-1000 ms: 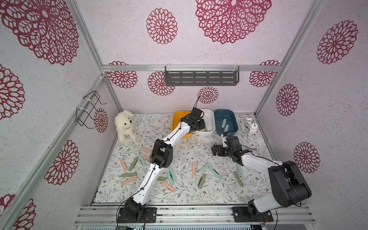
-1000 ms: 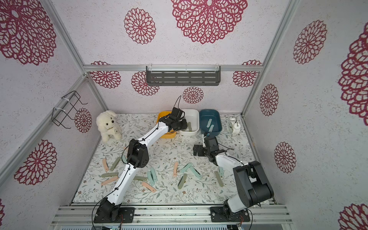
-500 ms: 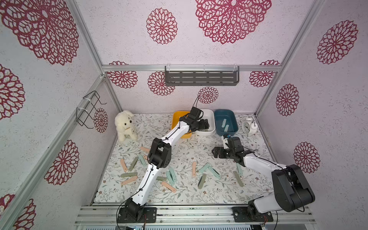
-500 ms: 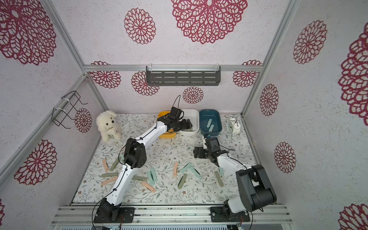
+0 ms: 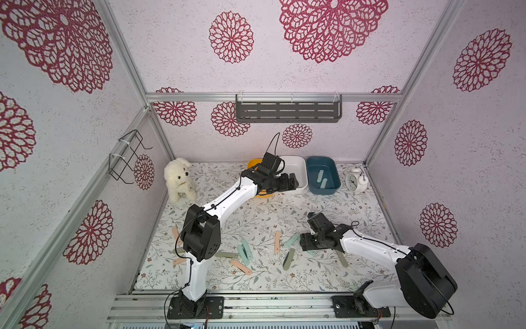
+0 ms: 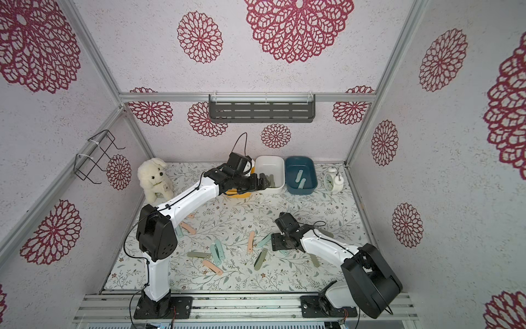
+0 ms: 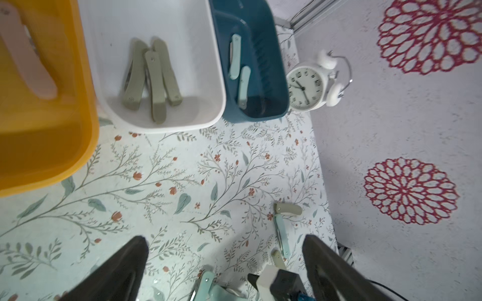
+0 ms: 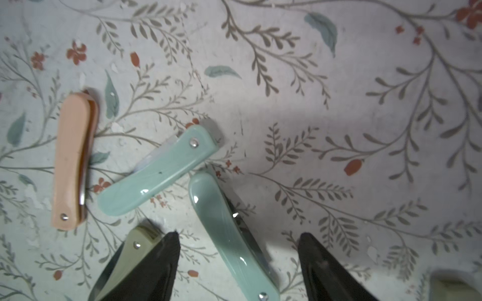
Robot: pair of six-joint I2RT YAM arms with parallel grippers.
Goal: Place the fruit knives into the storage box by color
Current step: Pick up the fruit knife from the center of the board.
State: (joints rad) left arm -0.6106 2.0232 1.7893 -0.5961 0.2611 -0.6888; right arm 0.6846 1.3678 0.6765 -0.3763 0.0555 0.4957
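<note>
- Left wrist view: the left gripper (image 7: 224, 237) has its jaws spread wide with nothing between them. It hangs over the floral mat (image 7: 156, 182) just short of the white tub (image 7: 182, 125). Being empty, it looks free for the next pick.
- Three tubs stand side by side along the worktop's far edge, so each colour has its own bin: the yellow-orange tub (image 7: 52, 146), the white tub and the dark teal tub (image 7: 260, 114).
- Three olive knives (image 7: 154, 78) lie in the white tub, two mint knives (image 7: 237, 60) in the teal one, and a peach knife (image 7: 28, 65) in the yellow-orange one.
- Right wrist view: the right gripper (image 8: 238, 234) sits low over the mat with its jaws apart, straddling a flat-lying mint knife (image 8: 227, 229). Neither finger visibly touches it. The stance probably serves to clear the handle's width before pinching.
- Neighbours crowd that pick. A second mint knife (image 8: 159, 172) lies just beside it, an olive knife (image 8: 133, 250) is partly hidden under one finger, and a loose peach knife (image 8: 71, 161) lies farther off. Closing may nudge the olive one.
- In both top views, scattered knives (image 5: 244, 253) (image 6: 217, 252) cover the worktop's middle and near-left part, so most of the sorting appears undone.
- An alarm clock (image 7: 305, 88) stands at the far right corner and a plush dog (image 5: 179, 179) at the far left corner, both clear of the work.
</note>
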